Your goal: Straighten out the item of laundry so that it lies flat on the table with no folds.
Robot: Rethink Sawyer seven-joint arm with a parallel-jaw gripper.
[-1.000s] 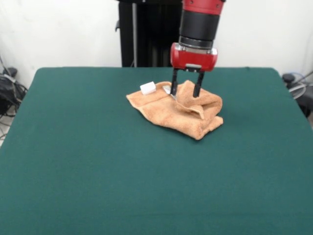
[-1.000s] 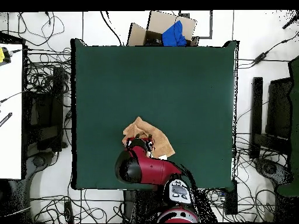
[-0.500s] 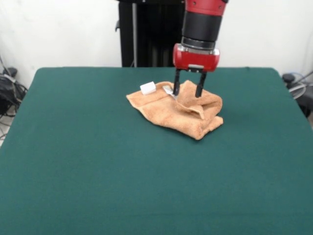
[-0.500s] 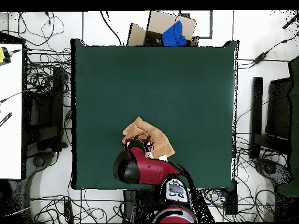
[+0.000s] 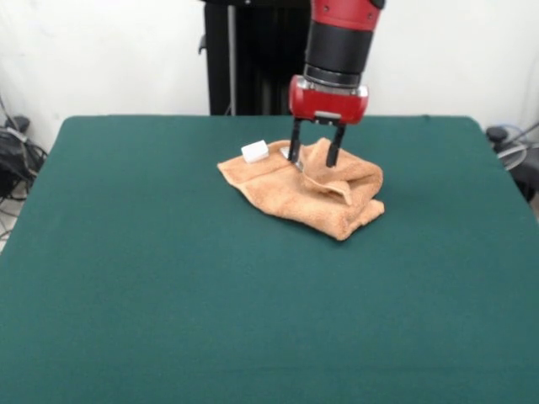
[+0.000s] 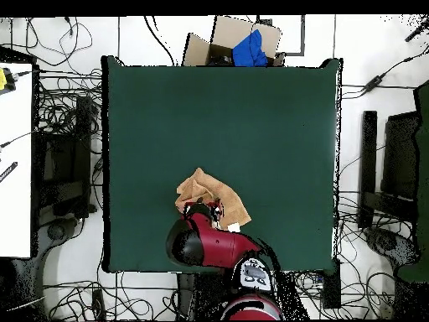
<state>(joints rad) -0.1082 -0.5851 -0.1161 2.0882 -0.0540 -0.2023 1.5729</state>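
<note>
The towel (image 5: 307, 191) lies bunched on the table (image 5: 168, 295), above the middle of the front view and slightly right of centre; in the overhead view it (image 6: 204, 191) sits below the middle of the green top, left of centre. It is far from flat: its right part is heaped into a rounded fold with a crease running down it, while its left part spreads lower and thinner toward a corner at the upper left. A small white tag (image 5: 255, 151) stands up at that upper-left corner. The gripper (image 5: 312, 151) hangs at a slight tilt over the upper edge of the cloth, its two dark fingers (image 5: 296, 144) spread apart with a gap between them, holding nothing; the tips reach down to the top of the heap, one by the edge near the tag, the other on the raised fold. Above them are the red wrist block (image 5: 328, 99) and the black and red arm (image 5: 339, 34). In the overhead view the arm's red body (image 6: 209, 243) covers the lower edge of the towel.
</note>
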